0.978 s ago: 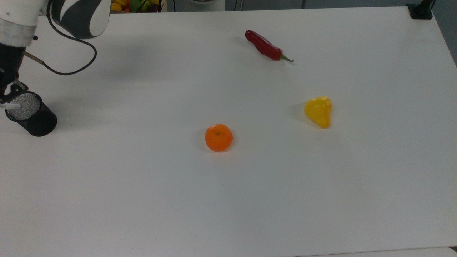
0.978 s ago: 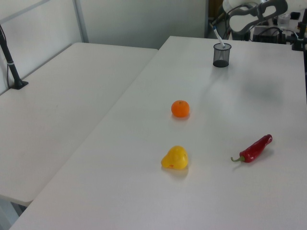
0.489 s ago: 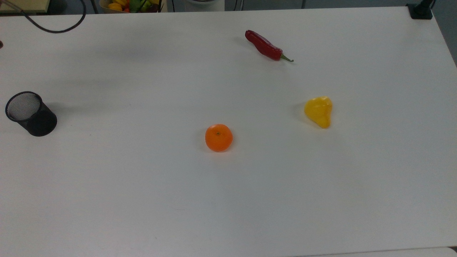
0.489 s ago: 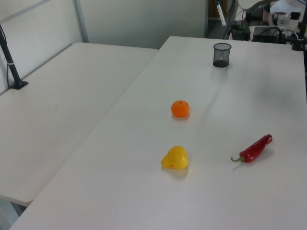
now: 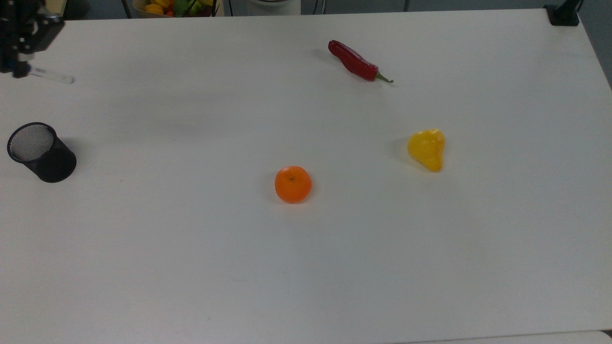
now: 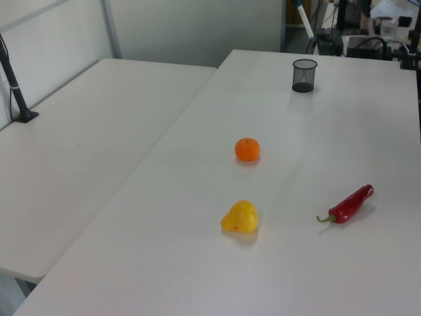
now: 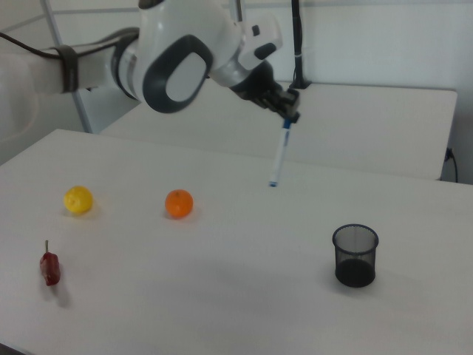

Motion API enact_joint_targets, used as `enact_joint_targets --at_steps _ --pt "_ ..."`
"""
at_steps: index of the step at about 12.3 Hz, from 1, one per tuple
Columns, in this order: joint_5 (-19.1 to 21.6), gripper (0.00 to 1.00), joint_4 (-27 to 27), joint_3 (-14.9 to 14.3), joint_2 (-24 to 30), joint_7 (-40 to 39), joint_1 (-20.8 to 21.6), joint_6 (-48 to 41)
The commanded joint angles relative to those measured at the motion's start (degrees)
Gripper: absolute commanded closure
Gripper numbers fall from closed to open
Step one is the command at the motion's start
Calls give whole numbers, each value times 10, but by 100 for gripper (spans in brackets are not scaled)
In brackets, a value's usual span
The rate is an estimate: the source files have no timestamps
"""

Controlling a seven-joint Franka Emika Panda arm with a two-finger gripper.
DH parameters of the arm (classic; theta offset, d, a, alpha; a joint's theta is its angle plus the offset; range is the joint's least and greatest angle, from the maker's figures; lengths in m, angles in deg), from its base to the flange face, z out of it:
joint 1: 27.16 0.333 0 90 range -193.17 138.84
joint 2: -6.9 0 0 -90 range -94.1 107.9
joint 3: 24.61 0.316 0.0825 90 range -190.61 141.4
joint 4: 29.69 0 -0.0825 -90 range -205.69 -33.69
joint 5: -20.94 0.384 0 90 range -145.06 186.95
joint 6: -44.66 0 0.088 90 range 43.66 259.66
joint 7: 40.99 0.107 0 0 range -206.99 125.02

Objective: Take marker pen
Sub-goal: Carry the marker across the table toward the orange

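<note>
The white table (image 5: 334,267) spreads wide, and the black mesh cup (image 7: 355,255) is our landmark. High up to one side of the cup, the big white arm (image 7: 177,63) reaches in from the right view's left, and its gripper (image 7: 287,112) is clamped on the marker pen (image 7: 278,157), gripping the upper end. The pen hangs nearly upright in the air, well clear of the cup, small blue tip pointing down. In the top view the gripper (image 5: 20,67) sits beyond the cup (image 5: 40,152), the pen (image 5: 50,75) sticking out sideways from it. Away from the cup, the orange (image 5: 292,184) lies mid-table, the red chili farther off, and the yellow fruit farthest, all well apart from each other.
</note>
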Motion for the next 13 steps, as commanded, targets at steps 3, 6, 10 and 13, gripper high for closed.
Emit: enact_joint_targets --at_steps 3,6,10,13 --pt "86 100 -32 57 54 6 35 -233" --pt "88 100 -57 106 44 6 37 -284" --pt "89 100 -62 127 6 28 66 -305" --pt "88 100 -77 150 -18 65 79 -294"
